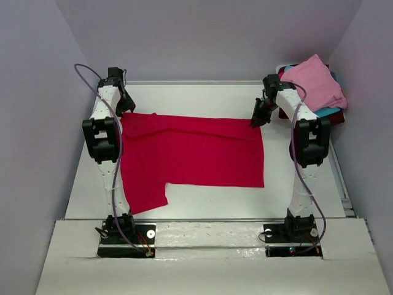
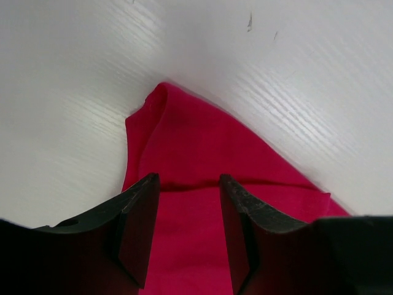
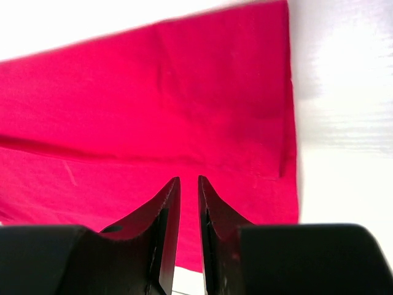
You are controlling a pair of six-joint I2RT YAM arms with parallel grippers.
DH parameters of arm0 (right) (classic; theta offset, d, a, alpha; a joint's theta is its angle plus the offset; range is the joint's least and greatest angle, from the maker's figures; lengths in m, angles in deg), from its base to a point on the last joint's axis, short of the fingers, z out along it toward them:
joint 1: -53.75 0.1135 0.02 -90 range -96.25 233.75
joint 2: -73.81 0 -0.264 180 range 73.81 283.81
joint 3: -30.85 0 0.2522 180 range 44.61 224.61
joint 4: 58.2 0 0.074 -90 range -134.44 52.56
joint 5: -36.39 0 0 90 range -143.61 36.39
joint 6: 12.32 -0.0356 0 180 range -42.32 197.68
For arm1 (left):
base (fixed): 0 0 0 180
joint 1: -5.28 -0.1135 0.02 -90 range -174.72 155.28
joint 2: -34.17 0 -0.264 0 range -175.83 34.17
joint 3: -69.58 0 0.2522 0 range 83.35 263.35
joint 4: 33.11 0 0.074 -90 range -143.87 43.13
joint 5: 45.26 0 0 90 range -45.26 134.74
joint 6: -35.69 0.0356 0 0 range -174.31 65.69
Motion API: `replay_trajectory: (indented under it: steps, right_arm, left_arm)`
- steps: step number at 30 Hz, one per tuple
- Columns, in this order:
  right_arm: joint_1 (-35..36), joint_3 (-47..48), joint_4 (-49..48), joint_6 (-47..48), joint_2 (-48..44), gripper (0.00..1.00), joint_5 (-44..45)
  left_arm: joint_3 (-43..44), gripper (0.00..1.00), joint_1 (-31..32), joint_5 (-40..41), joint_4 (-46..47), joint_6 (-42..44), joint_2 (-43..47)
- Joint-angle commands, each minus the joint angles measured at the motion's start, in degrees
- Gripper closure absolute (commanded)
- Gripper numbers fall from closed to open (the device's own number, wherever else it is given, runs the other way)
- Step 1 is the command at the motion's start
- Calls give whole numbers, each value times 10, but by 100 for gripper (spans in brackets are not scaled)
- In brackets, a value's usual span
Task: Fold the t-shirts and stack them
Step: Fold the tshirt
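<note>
Pink-topped pile (image 1: pixel 314 86) sat far right, red t-shirt (image 1: pixel 196 150) lay flat (one sleeve nearward), left pincer (image 2: pixel 187 181) gaped, right pincer (image 3: pixel 188 179) near-closed, grip unclear.

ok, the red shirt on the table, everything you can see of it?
The red t-shirt is bright crimson, plain soft cloth, spread flat on the white table, one short sleeve sticking out at the near left. A fold crease shows in both wrist views. The left gripper, jaws open, sits at its far left corner; the right gripper, jaws nearly together, at its far right corner. Any grip is unclear.
</note>
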Motion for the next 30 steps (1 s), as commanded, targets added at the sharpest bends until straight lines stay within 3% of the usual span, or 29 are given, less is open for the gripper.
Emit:
replay_trajectory:
  steps: [1, 15, 30]
  right_arm:
    - [4, 63, -8, -27, 30, 76, -29]
    - [4, 36, -31, -27, 78, 76, -51]
    - [9, 23, -24, -9, 84, 76, -41]
  left_arm:
    - [-18, 45, 11, -32, 6, 14, 46]
    - [6, 45, 62, -98, 6, 45, 15]
    - [51, 44, 67, -177, 38, 74, -49]
